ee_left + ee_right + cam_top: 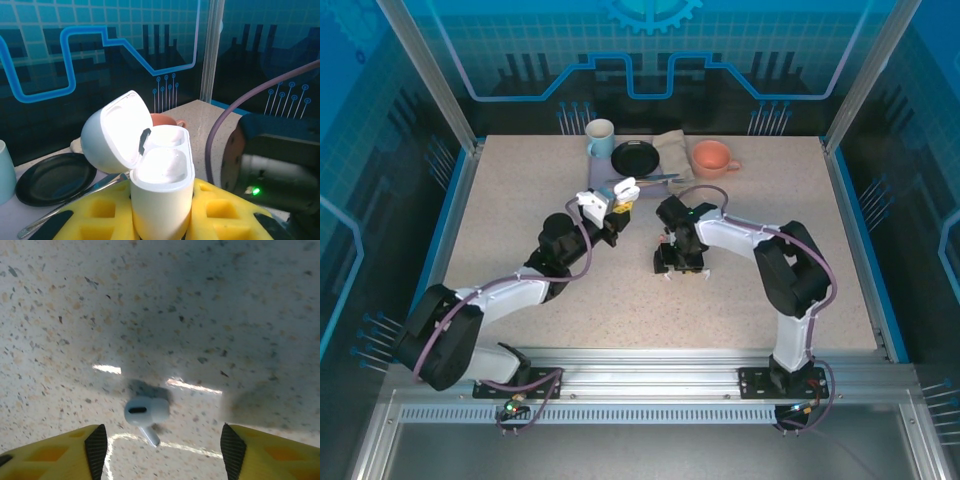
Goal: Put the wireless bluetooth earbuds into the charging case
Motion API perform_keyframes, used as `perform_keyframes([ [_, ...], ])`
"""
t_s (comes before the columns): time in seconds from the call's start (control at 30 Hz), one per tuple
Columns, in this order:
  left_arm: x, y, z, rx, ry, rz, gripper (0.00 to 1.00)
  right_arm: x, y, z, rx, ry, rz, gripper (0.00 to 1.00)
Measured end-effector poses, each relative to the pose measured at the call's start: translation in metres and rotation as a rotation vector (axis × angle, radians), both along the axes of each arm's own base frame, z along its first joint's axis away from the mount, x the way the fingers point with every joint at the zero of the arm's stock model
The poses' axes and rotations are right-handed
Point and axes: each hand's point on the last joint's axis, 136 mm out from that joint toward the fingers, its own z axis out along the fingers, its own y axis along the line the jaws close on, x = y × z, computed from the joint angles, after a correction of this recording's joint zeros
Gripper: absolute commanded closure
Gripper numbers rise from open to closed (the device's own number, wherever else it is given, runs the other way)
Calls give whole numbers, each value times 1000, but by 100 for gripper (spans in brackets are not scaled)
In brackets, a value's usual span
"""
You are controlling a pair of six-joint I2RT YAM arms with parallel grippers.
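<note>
From the left wrist, the white plastic charging case [162,170] stood upright, clamped in the left claw [161,220], its lid tipped open. From the right wrist, one small white plastic earbud [145,411] lay flat on the speckled bench [200,315], right of the case. Its thin stem pointed back at the right claw [164,452], whose fingers stood apart on either side, not touching it.

This is a robot laboratory cell. A pale speckled stone-like table top [520,220] stands inside a frame of silver aluminium posts [425,75], closed by blue wall panels printed with circuit lines [650,60]. Two white and black robot arms, the left arm [510,295] and the right arm [790,270], are bolted to a silver slotted rail [650,362]. A light blue ceramic mug [600,138] and a round black plate [635,158] stand at the far edge.
</note>
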Motion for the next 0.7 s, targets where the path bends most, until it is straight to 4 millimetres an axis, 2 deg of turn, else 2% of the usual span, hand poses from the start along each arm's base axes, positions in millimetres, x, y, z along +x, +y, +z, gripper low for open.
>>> perform_keyframes([
  [0.2,-5,4,6,-9,-16,6,100,8,11,-1,-13,-23,19,42],
  [0.43,-5,4,6,-8,-16,6,100,9,9,-11,-46,-16,21,47],
  [0.7,-5,4,6,-8,-16,7,100,8,15,-10,-53,-23,43,54],
])
